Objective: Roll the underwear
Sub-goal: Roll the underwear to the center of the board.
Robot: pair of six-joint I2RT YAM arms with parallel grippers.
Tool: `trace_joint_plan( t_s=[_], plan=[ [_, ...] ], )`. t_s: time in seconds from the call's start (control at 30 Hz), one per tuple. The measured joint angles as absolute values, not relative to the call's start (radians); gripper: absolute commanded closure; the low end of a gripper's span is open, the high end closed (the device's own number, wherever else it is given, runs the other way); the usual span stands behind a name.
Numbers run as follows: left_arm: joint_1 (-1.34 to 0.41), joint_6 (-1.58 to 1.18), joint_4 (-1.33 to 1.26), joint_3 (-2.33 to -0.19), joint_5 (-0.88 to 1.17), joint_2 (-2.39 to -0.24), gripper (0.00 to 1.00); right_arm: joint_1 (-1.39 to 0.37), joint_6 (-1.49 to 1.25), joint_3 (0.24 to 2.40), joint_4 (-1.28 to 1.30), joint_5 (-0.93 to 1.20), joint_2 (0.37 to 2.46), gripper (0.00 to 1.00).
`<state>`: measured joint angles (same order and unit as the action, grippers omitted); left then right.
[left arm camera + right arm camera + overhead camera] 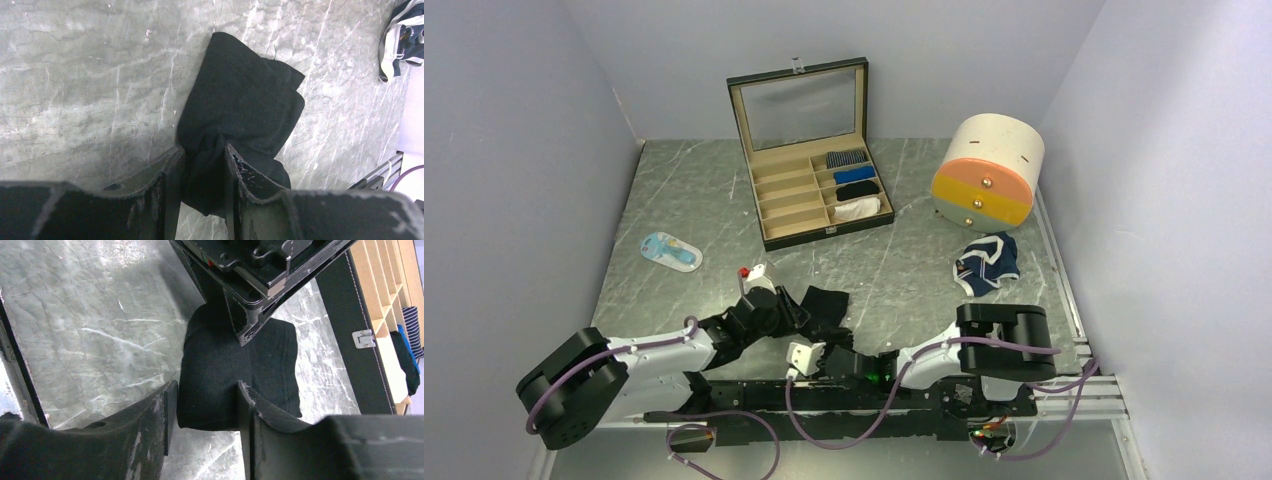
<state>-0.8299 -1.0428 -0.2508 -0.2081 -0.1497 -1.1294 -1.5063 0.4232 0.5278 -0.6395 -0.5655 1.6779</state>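
The black underwear [829, 300] lies partly folded on the marble table top, near the front centre. My left gripper [796, 312] comes at it from the left. In the left wrist view the left gripper [204, 147] is shut on a bunched fold of the black underwear [245, 95]. My right gripper [827, 338] sits just in front of the cloth. It stands open [206, 385], straddling the flat near edge of the black underwear [215, 360]. The navy underwear with white trim [987, 262] lies crumpled at the right, also visible in the left wrist view [400, 40].
An open black box [809, 150] with wooden compartments holds several rolled cloths at the back centre; its wall [345, 315] is close beyond the black cloth. A round drawer unit [987, 170] stands at the back right. A blue and white packet [670, 250] lies at the left.
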Motion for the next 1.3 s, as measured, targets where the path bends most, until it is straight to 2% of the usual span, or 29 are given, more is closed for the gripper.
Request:
trace_joint_plan(
  t_s=[0.1, 0.2, 0.33, 0.5, 0.7, 0.93, 1.0, 1.1, 1.3],
  plan=[
    [-0.83, -1.044, -0.25, -0.208, -0.148, -1.126, 0.58, -1.499, 0.412, 0.523, -0.664, -0.57, 1.702, 0.74],
    [-0.83, -1.05, -0.241, -0.207, -0.147, -1.115, 0.49, -1.489, 0.369, 0.509, -0.693, -0.564, 1.702, 0.89],
    [-0.83, -1.065, -0.216, -0.208, -0.143, -1.085, 0.29, -1.45, 0.297, 0.496, -0.702, -0.506, 1.677, 0.95],
    [-0.83, -1.087, -0.177, -0.216, -0.132, -1.044, 0.2, -1.35, 0.179, 0.466, -0.71, -0.318, 1.623, 0.95],
    [-0.83, -1.161, -0.115, -0.188, -0.13, -0.956, 0.18, -1.214, 0.007, 0.414, -0.795, -0.077, 1.599, 0.95],
    [-0.83, -1.27, -0.097, -0.15, -0.129, -0.886, 0.16, -1.164, -0.105, 0.398, -0.902, 0.02, 1.646, 0.95],
    [-0.83, -1.284, -0.094, -0.15, -0.131, -0.887, 0.19, -1.155, -0.126, 0.388, -0.936, 0.036, 1.657, 0.95],
    [-0.83, -1.305, -0.098, -0.152, -0.136, -0.905, 0.3, -1.141, -0.153, 0.363, -0.99, 0.06, 1.666, 0.95],
    [-0.83, -1.334, -0.154, -0.166, -0.139, -0.992, 0.33, -1.126, -0.179, 0.318, -1.066, 0.104, 1.67, 0.94]
  ],
)
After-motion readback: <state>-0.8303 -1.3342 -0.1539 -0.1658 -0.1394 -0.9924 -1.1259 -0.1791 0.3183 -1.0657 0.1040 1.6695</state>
